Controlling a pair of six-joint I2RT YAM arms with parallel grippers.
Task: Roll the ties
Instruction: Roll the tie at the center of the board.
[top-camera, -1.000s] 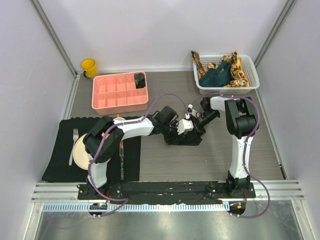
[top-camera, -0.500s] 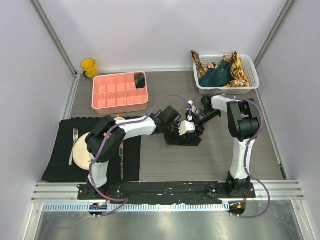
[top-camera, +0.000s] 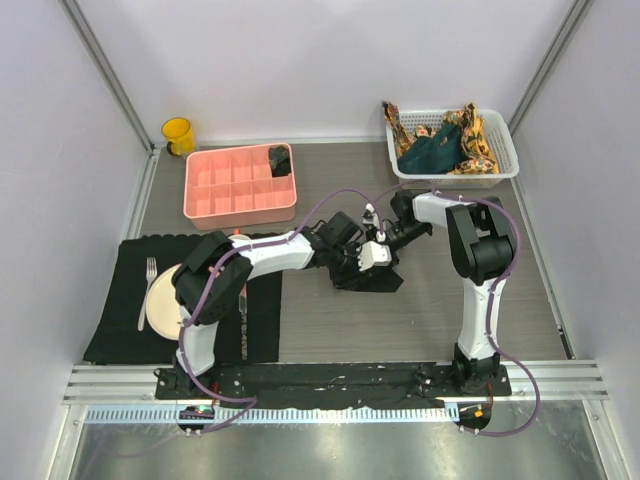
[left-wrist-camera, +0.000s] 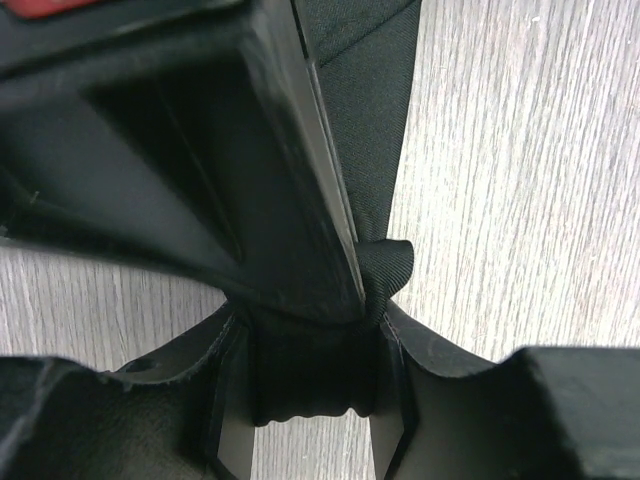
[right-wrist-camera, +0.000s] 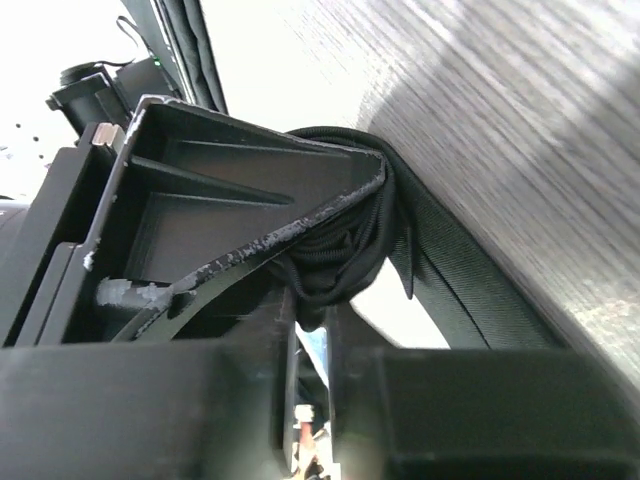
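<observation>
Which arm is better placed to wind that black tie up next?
Left. The left tool grips the coiled bundle of the black tie; the right tool has at most a thin fold at its edge.

black tie (top-camera: 366, 280) bunched mid-table; others (top-camera: 432, 150) (teal, orange) in basket (top-camera: 455, 181)

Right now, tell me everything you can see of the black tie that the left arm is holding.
The black tie is plain, matte, finely ribbed woven fabric. It lies mid-table on the wood-grain tabletop, part of it spread flat, one end gathered into a small wrinkled roll. The left gripper holds the roll in its jaws, and the right gripper, nearly shut, has at most a thin bit of fabric at the roll's edge.
</observation>
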